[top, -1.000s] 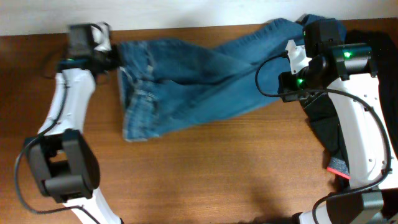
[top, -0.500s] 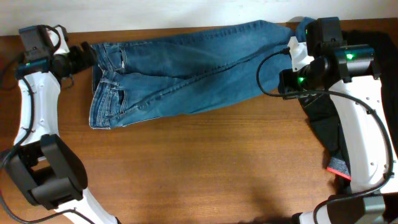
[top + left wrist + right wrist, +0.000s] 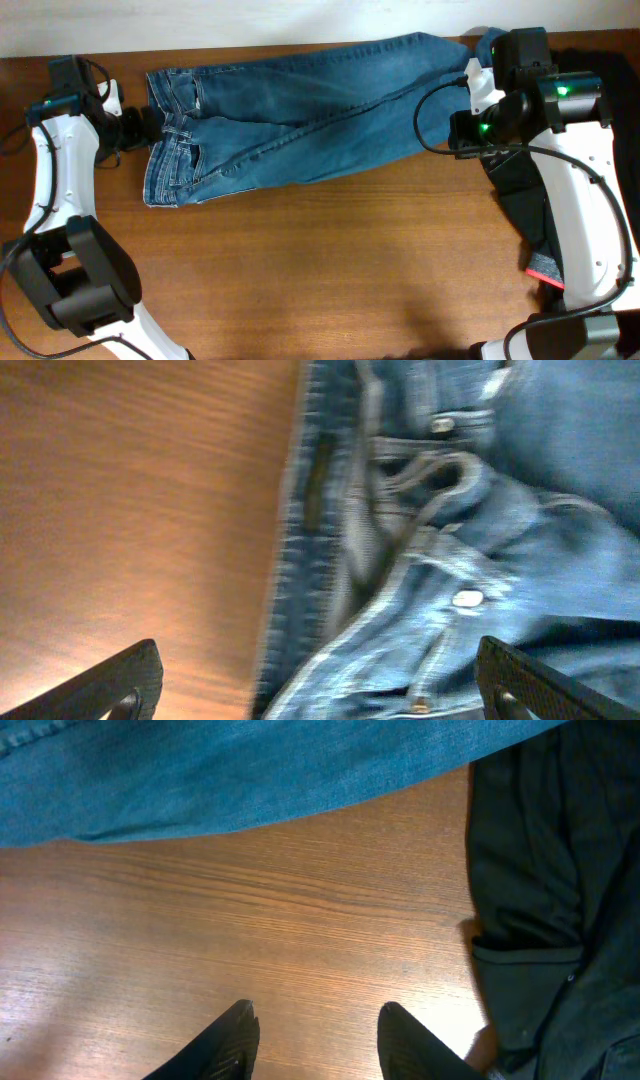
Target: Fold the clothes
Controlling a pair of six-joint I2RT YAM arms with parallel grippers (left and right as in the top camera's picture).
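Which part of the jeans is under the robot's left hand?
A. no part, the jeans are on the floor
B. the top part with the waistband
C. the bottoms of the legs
B: in the left wrist view the left gripper hangs open over the waistband end of the jeans, where the shiny metal studs show.

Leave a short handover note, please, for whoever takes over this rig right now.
Left gripper: open, empty, over the jeans at the waistband.
Right gripper: open, empty, above bare table between the jeans and a dark cloth.
The jeans lie stretched along the far edge, waistband left, legs right.
Done: laid out lengthwise.
Left: every crosswise fold.
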